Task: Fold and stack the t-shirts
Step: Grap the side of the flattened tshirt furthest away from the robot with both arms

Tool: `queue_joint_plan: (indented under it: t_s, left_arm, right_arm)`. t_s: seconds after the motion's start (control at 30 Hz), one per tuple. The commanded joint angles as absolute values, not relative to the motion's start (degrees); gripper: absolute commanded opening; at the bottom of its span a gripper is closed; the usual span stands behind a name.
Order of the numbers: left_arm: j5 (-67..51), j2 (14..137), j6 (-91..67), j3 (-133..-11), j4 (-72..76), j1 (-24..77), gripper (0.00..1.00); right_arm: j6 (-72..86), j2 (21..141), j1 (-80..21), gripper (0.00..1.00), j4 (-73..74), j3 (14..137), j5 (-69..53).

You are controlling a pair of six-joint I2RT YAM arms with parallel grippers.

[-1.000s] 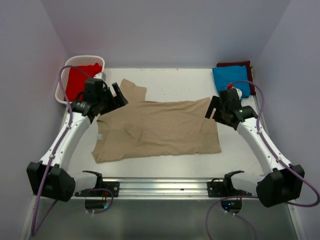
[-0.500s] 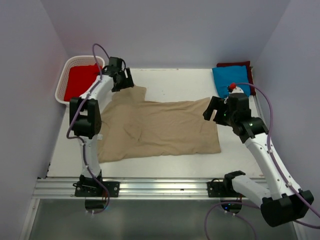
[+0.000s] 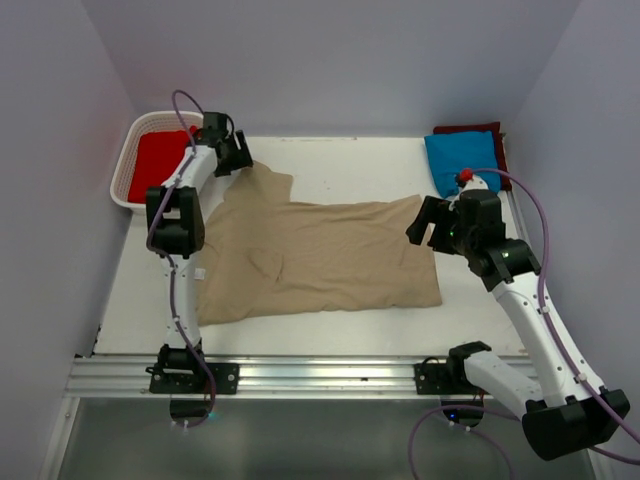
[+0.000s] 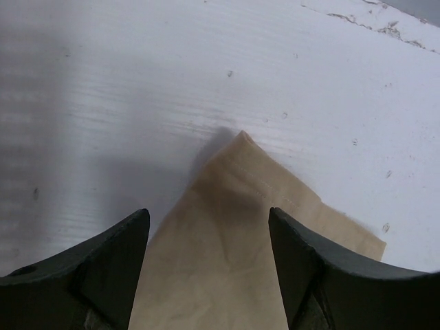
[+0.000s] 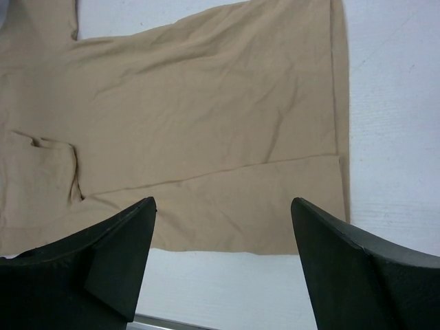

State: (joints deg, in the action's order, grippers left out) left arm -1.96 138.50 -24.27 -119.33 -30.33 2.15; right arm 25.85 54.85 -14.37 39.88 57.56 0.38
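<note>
A tan t-shirt [image 3: 320, 250] lies spread flat on the white table, its far sleeve [image 3: 268, 183] pointing toward the back left. My left gripper [image 3: 238, 160] is stretched out to that sleeve's tip and stands open. In the left wrist view the sleeve corner [image 4: 234, 227] lies between the fingers [image 4: 103, 268] of the left gripper [image 4: 208, 223]. My right gripper [image 3: 422, 225] hovers open over the shirt's right edge; in its wrist view the right gripper [image 5: 223, 206] has the tan shirt [image 5: 206, 117] below it. A blue t-shirt [image 3: 460, 160] lies folded on a maroon one [image 3: 470, 129]. A red t-shirt [image 3: 155, 165] fills the basket.
The white lattice basket [image 3: 160, 118] stands at the back left corner, just beside my left gripper. The blue and maroon stack is at the back right, behind my right arm. A metal rail [image 3: 320, 375] runs along the near table edge.
My left arm has reached out from above the shirt's collar side to the far sleeve tip by the basket, its jaws narrowing slightly. The right gripper has stayed over the right edge.
</note>
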Motion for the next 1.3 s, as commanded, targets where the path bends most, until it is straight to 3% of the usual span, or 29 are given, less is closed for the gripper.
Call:
queue_joint_plan:
  t_s: [0.0, 0.57, 0.67, 0.73, 0.87, 1.27]
  left_arm:
    - [-7.55, 140.18, -22.59, -123.31, -25.41, 2.20, 0.73]
    - [-14.67, 145.01, -26.36, -122.26, -16.26, 0.09, 0.73]
    - [-15.38, 145.72, -27.42, -122.17, -15.29, 0.09, 0.73]
    - [-15.99, 146.07, -28.47, -121.82, -13.98, 0.09, 0.71]
    - [-18.97, 146.34, -30.14, -120.33, -11.52, -1.76, 0.54]
    - [-21.62, 145.81, -31.46, -118.39, -10.02, -2.64, 0.19]
  right_arm:
    - [25.22, 54.75, -14.50, 0.83, 40.78, 56.87, -1.05]
    - [25.22, 56.16, -14.59, 0.80, 41.48, 56.87, -0.18]
    - [25.49, 56.25, -14.50, 0.76, 41.13, 56.52, -0.18]
    - [25.58, 56.51, -14.50, 0.65, 40.96, 56.34, -0.18]
    - [25.66, 56.87, -14.59, 0.45, 40.69, 56.34, -0.18]
    - [25.84, 57.39, -14.59, 0.40, 39.99, 55.81, -0.09]
